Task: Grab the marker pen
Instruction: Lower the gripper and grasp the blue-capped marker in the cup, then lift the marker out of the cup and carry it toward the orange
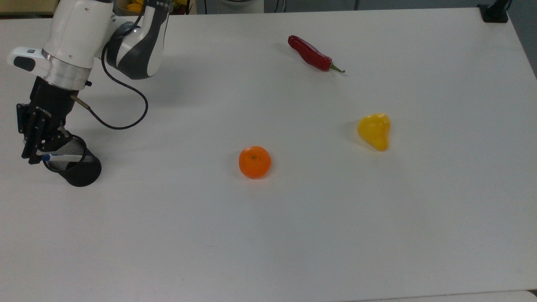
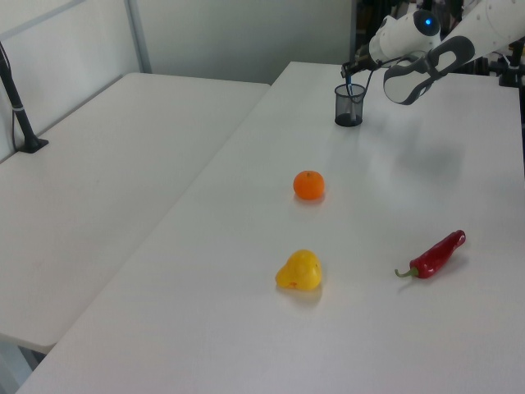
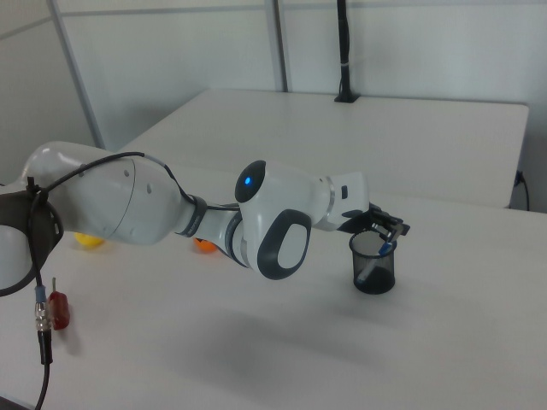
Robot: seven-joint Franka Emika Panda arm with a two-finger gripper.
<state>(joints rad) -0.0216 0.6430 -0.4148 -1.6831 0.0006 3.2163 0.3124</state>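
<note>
Marker pen (image 1: 63,157), slim white w/ blue cap, leans in black mesh cup (image 1: 77,167). Black two-finger gripper (image 1: 37,152) is at its cap; can't tell if closed.

The white arm reaches from the right view's left across the tabletop (image 3: 282,359), a blue light glowing on its rounded joint. Its dark hand (image 3: 385,232) sits at the top rim of a black mesh pen cup (image 3: 373,261) standing upright on the tabletop. Inside the cup the marker pen (image 3: 374,259) leans tilted, its blue top at the rim by the hand. A red object (image 3: 58,310) lies at the right view's far left, beside a hanging cable.
</note>
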